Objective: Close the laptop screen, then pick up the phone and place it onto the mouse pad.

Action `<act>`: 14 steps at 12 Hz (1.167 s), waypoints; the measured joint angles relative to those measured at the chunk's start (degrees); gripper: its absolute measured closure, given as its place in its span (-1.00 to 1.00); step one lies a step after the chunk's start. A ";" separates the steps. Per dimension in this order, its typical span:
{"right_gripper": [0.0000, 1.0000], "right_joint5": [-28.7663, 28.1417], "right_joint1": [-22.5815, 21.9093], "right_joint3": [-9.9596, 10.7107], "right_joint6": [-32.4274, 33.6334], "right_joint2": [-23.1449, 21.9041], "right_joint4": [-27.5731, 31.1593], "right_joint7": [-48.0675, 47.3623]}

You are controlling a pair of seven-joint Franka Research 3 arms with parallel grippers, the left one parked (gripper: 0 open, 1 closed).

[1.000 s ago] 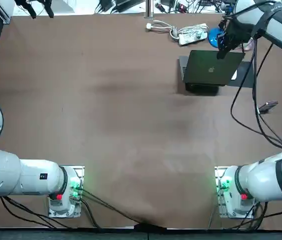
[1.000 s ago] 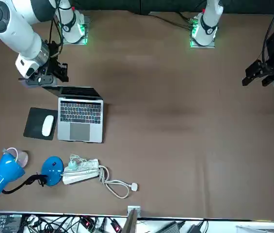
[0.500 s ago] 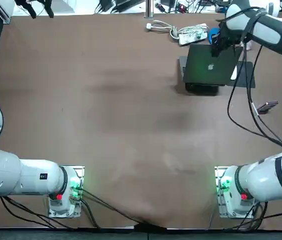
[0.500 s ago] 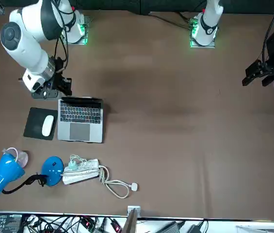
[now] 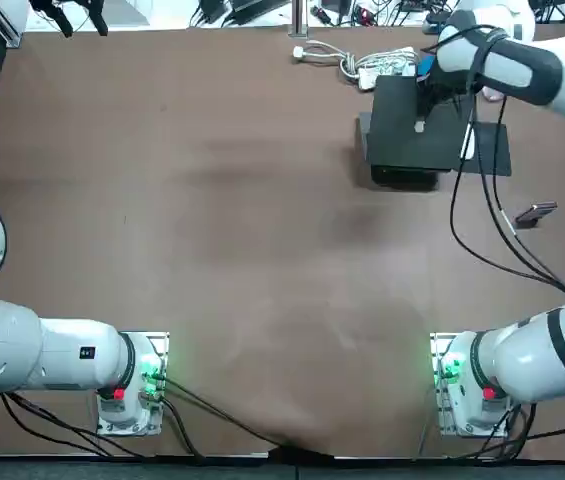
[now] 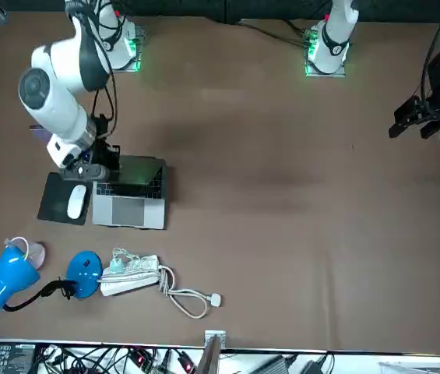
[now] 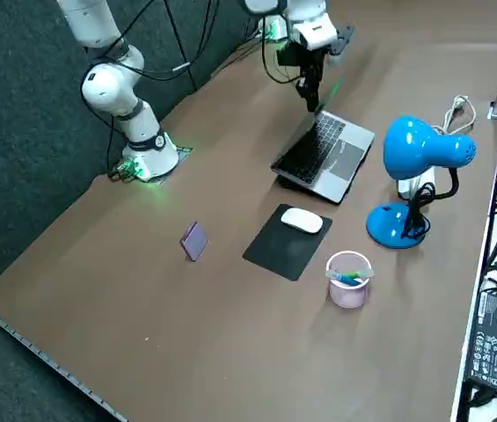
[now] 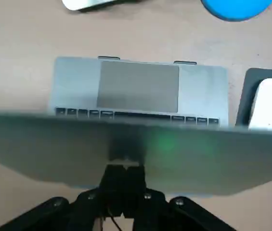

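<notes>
Phone (image 7: 194,239) is found nearest the robot's side of the table, on the robot's right, propped at a tilt on a small dark stand and well apart from everything else. It is seen as a small, thin rectangle, lilac in the right side view and darker with a pale edge in the top view (image 5: 536,212). Nothing else is touching it.

Farther out, the mouse pad (image 7: 276,249) is noted: a dark, flat rectangle set just beside the laptop (image 6: 130,209), on the phone's side of it. A white mouse (image 7: 302,221) is carried on the pad's laptop side, and the rest of the pad is bare.

The laptop is grey with a dark lid. The lid (image 5: 417,130) is tilted part-way down over the keyboard. In the front view the trackpad and the front key rows are exposed, while the rear rows are covered by the lid. A green glow is reflected on the lid's back (image 8: 164,144).

The right gripper (image 8: 123,175) is held against the back of the lid about midway up, at about mid-width. Its fingers are seen drawn together with nothing between them, and it stands above the laptop's hinge side (image 7: 312,98).

Beyond the laptop, a blue desk lamp (image 7: 424,149), a pink cup (image 7: 347,280) and a white power strip (image 5: 382,68) with its cable are recorded along the far edge.
</notes>
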State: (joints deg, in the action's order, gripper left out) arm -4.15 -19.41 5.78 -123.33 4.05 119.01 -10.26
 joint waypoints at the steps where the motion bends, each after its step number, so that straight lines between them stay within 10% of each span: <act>1: 0.96 0.00 0.13 0.19 -1.27 3.38 -0.86 0.65; 8: 0.96 -0.01 1.00 0.44 -1.90 17.79 -10.16 2.67; 14: 0.96 -0.02 2.96 0.67 4.21 18.70 -14.05 7.17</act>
State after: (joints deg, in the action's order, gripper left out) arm -4.17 -16.45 6.45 -119.13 22.75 104.97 -3.09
